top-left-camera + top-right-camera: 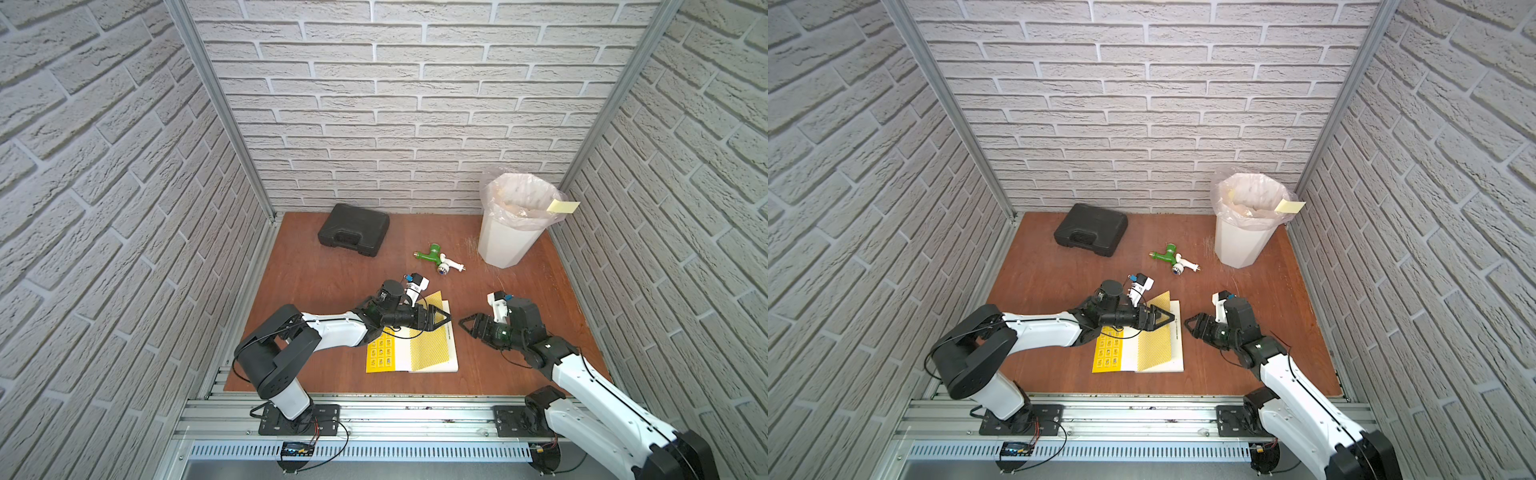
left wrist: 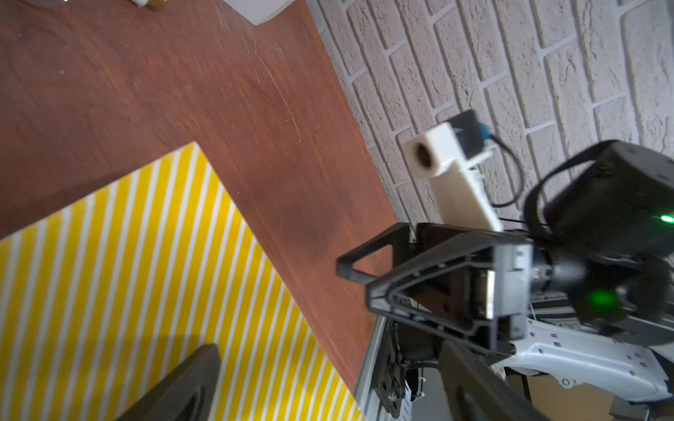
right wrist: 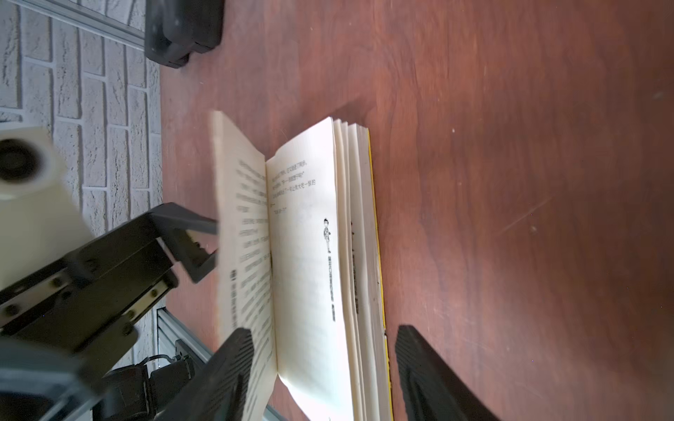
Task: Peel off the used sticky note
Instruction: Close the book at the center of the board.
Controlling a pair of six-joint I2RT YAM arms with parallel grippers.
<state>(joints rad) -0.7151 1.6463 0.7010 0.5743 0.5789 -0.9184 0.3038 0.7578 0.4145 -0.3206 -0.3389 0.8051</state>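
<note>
An open book [image 1: 430, 347] with a yellow cover lies on the wooden table, one yellow-patterned leaf [image 1: 434, 301] standing raised. My left gripper [image 1: 446, 319] hovers open over the book, its fingers [image 3: 182, 237] just behind that raised leaf. My right gripper [image 1: 462, 323] is open just right of the book, facing the fanned pages [image 3: 310, 237]; its fingers [image 3: 430, 375] are spread and hold nothing. A pale yellow sticky note [image 1: 563, 205] clings to the bin liner's rim at the back right, also in a top view [image 1: 1289, 205]. No note shows on the visible pages.
A white bin [image 1: 509, 241] with a clear liner stands at the back right. A green and white tap [image 1: 438, 259] lies to the left of it, and a black case [image 1: 353, 235] sits at the back. Brick walls close three sides; an aluminium rail [image 1: 395, 415] runs along the front.
</note>
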